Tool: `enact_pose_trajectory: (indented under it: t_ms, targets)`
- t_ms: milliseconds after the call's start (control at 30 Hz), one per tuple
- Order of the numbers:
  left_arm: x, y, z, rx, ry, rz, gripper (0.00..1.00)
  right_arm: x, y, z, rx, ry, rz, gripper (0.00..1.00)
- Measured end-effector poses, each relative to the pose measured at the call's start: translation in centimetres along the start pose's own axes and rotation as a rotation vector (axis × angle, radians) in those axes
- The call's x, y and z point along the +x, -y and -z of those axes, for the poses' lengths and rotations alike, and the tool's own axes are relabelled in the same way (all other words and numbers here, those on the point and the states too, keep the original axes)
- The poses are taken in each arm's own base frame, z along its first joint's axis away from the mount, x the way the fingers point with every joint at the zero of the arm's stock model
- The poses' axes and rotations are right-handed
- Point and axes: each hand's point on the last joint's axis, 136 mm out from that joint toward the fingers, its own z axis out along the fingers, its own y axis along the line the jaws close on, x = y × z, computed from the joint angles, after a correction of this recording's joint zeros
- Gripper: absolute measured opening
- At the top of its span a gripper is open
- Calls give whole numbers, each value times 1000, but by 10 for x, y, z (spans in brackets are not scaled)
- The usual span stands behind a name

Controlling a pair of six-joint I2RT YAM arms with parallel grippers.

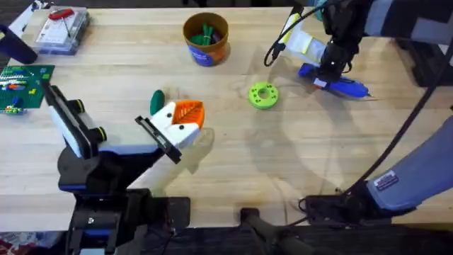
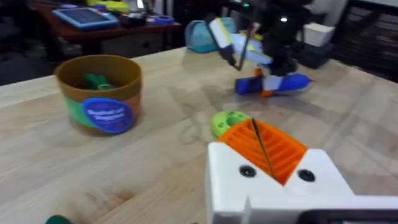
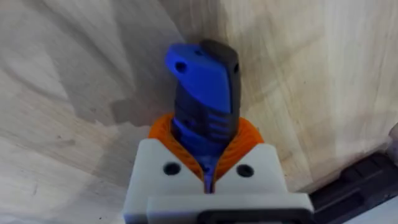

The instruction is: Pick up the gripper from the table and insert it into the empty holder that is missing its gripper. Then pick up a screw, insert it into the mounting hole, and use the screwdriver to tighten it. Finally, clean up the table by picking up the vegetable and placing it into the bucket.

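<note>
Lying flat on the table right of the lime green ring [image 1: 263, 95], the screwdriver [image 1: 340, 85] sits clamped mid-body in the right gripper [image 3: 208, 168]; probably rigid, smooth, rather heavy. Left gripper [image 1: 185, 119] hangs closed, empty.

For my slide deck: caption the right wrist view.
Right tool shut on the blue screwdriver above the wooden table.

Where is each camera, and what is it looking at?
Overhead: above the table, looking down and forward; both arms show, the left hand by the vegetable.
Left wrist: on the left arm, facing across the table to the bucket and green ring; its own hand shows.
Right wrist: on the right arm, looking down at the screwdriver in the right hand.
Shared: overhead and left wrist both show the bucket and screwdriver.
</note>
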Motion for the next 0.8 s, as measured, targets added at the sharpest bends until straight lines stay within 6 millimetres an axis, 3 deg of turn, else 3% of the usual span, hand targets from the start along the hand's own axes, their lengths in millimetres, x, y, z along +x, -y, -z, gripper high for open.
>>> enact_pose_trajectory:
  t_ms: [100,133,167,200,300,333,367,400,433,533,700,800]
  targets:
    - [-2,-11,0,-65,9,7,10,0,0,0,1,1,7,23]
    - [-2,-12,0,-73,10,8,10,0,0,0,2,0,7,46]
    - [-2,-13,1,-77,11,9,10,0,1,0,5,-1,5,132]
    - [-3,-15,1,-88,13,12,117,-3,5,2,24,4,-13,416]
    - [-3,-16,1,-95,14,14,566,-7,14,9,65,27,-105,868]
    - [-3,-16,1,-95,14,14,707,-8,13,13,63,37,-140,961]
    - [-3,-16,1,-95,15,14,865,-7,10,18,53,42,-170,986]
    - [-4,-17,1,-97,19,13,953,-7,7,24,46,49,-196,993]
    - [-5,-17,1,-99,24,11,976,-9,6,33,48,64,-223,995]
    - [-14,-18,1,-110,57,-10,986,-13,10,71,94,147,-320,995]
    - [-12,-29,4,-180,28,37,986,-8,23,168,220,378,-543,997]
    - [-21,-38,11,-268,-21,87,987,4,18,218,243,510,-719,997]
